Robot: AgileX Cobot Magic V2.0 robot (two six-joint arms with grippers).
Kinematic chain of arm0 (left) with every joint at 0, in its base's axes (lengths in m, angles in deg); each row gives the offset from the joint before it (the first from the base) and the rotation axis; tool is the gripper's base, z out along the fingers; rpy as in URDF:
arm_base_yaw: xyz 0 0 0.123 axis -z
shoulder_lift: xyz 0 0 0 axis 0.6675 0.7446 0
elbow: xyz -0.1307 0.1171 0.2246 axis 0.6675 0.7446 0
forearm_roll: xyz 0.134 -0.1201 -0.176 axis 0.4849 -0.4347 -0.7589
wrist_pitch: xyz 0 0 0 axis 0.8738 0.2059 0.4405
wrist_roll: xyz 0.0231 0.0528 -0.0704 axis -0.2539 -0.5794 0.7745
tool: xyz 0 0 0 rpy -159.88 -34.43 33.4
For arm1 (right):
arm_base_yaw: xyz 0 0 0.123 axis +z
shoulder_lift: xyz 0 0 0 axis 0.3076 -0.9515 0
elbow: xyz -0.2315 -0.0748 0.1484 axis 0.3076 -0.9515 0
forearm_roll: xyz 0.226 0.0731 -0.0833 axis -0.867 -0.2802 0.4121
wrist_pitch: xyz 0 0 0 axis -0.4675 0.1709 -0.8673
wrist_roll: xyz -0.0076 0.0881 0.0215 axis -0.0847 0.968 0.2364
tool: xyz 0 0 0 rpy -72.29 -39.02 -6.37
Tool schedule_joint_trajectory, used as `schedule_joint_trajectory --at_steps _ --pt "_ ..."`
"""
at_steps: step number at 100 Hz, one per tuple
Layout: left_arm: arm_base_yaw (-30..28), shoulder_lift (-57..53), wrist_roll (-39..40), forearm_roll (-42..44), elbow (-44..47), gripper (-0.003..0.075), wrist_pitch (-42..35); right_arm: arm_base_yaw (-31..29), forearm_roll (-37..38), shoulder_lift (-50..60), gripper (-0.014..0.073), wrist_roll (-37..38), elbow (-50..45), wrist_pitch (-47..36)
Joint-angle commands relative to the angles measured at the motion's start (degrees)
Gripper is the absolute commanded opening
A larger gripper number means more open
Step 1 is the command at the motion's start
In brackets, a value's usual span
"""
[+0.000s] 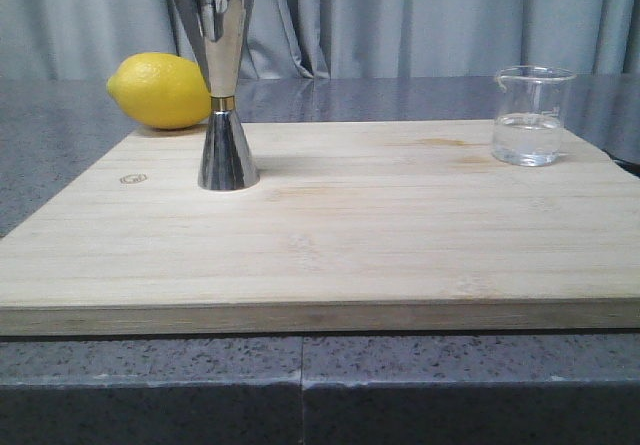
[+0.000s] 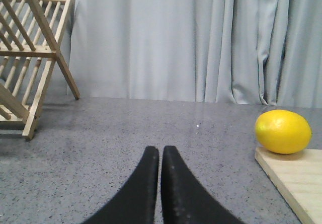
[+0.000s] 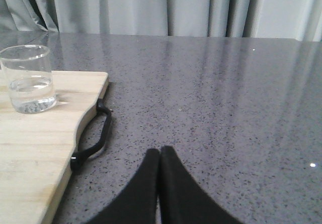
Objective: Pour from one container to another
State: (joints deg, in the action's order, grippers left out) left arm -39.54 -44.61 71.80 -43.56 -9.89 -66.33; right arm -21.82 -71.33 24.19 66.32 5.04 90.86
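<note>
Clear beaker point(image 1: 531, 115) holds water (about a third, perhaps), standing upright.

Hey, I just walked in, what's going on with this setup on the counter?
Nothing is being handled yet. A beaker with some clear liquid stands on the right of a wooden board, and a steel jigger stands upright on the left, with a lemon behind it at the board's far edge. The left hand and right hand are both shut and empty, off to either side of the board. No pouring has begun.
</note>
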Motion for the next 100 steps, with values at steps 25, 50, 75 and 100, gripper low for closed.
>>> schedule_joint_trajectory --at_steps 25,50,75,100 --pt "-0.15 -1.2 0.14 -0.5 1.58 -0.0019 -5.5 -0.41 0.59 1.07 -0.0071 -0.11 -0.52 -9.38" --pt "-0.15 -1.2 0.14 -0.5 1.58 -0.0019 -5.38 -0.41 0.59 1.07 -0.0072 -0.11 -0.52 -9.73" --pt "-0.15 -1.2 0.14 -0.5 1.58 -0.0019 -5.3 -0.41 0.59 1.07 -0.0071 -0.11 -0.52 -9.96" --pt "-0.15 -1.2 0.14 -1.38 1.58 -0.0019 -5.17 -0.41 -0.83 1.07 -0.0071 -0.11 -0.52 -9.9"
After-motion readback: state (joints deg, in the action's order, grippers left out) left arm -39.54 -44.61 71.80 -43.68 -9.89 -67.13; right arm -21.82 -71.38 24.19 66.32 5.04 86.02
